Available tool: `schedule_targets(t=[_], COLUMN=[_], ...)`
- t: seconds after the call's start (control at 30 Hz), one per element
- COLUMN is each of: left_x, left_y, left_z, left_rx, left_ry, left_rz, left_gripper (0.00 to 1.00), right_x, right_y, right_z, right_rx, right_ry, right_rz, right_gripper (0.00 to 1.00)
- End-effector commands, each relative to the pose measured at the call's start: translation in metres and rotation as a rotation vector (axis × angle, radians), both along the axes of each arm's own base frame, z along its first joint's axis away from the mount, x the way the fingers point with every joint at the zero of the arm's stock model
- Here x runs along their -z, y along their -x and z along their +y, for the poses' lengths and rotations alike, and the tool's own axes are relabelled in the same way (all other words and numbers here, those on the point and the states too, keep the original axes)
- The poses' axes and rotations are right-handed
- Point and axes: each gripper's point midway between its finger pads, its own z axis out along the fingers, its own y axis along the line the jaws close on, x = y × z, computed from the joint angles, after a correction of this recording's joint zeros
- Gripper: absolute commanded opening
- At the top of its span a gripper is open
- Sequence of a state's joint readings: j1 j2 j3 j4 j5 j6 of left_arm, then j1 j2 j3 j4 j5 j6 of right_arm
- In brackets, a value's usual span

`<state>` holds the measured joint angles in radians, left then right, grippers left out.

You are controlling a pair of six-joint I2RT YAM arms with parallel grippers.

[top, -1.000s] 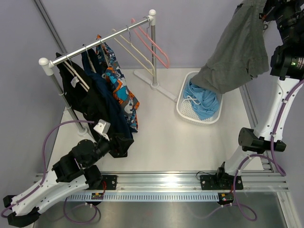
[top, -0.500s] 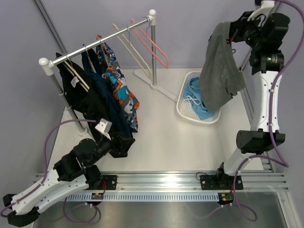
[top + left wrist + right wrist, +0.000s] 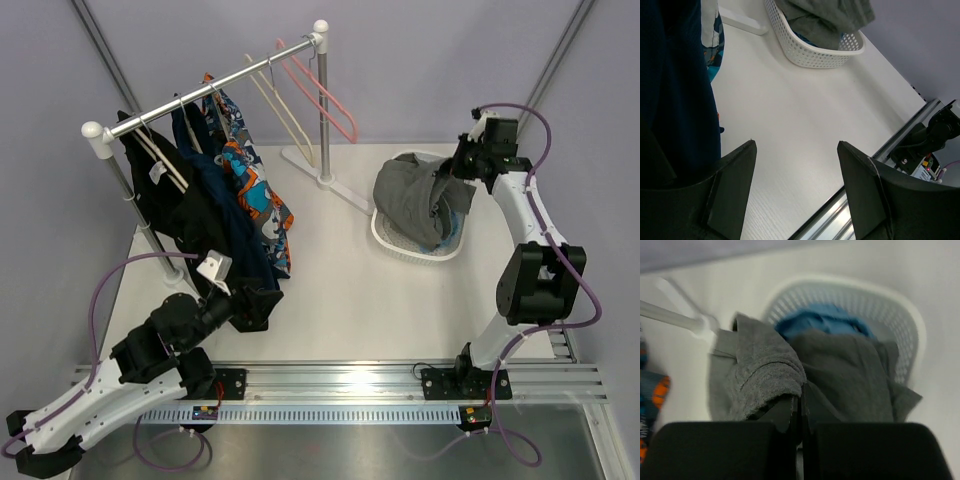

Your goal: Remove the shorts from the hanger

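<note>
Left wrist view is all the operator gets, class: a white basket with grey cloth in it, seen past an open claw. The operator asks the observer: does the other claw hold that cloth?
Observer: Yes. The right claw is shut on a fold of the grey shorts, which lie heaped in the basket.
Operator: What is under the grey?
Observer: Blue shorts, lying in the basket beneath them.
Operator: Are any hangers bare?
Observer: Two: a cream hanger and a pink hanger, at the far end of the rail.
</note>
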<state>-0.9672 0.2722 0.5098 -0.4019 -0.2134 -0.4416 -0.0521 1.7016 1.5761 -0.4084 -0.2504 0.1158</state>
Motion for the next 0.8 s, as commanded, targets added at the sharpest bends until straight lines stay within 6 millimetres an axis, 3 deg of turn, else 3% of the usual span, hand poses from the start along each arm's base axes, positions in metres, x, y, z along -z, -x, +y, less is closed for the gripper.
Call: schedule_targets(t=[0.0,0.03,0.13,0.23,0.33,0.43,0.47,0.57,0.6,0.73,0.77], left_x=[-0.013,-0.013,-0.012,-0.012,-0.012,-0.013,-0.013,-0.013,-0.014,-0.017,-0.017], left_y=[0.000,0.000,-0.002,-0.003,-0.004,-0.004,-0.003,-0.002,-0.002,-0.001,-0.002], left_z=[-0.002,-0.003,-0.006,-0.009,-0.010,-0.011,-0.011,-0.009,-0.009,-0.008,-0.008], left_rx=[0.006,0.009,0.011,0.016,0.018,0.021,0.020,0.020,0.019,0.021,0.022], left_ry=[0.050,0.052,0.052,0.048,0.044,0.049,0.054,0.052,0.055,0.052,0.043], left_rz=[-0.037,-0.042,-0.047,-0.047,-0.044,-0.044,-0.040,-0.037,-0.037,-0.047,-0.050], left_gripper=[0.70,0.70,0.73,0.73,0.73,0.76,0.78,0.88,0.89,0.99,0.99], right_x=[0.032,0.064,0.110,0.137,0.138,0.109,0.097,0.043,0.022,-0.047,-0.055], right_y=[0.005,0.011,0.020,0.026,0.028,0.032,0.033,0.039,0.039,0.058,0.062], right_z=[-0.040,-0.041,-0.047,-0.054,-0.055,-0.055,-0.052,-0.067,-0.070,-0.080,-0.080], right_rx=[0.070,0.047,-0.003,-0.022,-0.059,-0.105,-0.146,-0.146,-0.135,-0.071,-0.068], right_ry=[0.135,0.155,0.223,0.269,0.290,0.294,0.285,0.330,0.344,0.369,0.376], right_rz=[0.046,0.139,0.276,0.368,0.375,0.334,0.311,0.231,0.192,0.057,0.039], right_gripper=[0.00,0.00,0.00,0.00,0.06,0.32,0.50,0.80,0.99,1.00,0.99])
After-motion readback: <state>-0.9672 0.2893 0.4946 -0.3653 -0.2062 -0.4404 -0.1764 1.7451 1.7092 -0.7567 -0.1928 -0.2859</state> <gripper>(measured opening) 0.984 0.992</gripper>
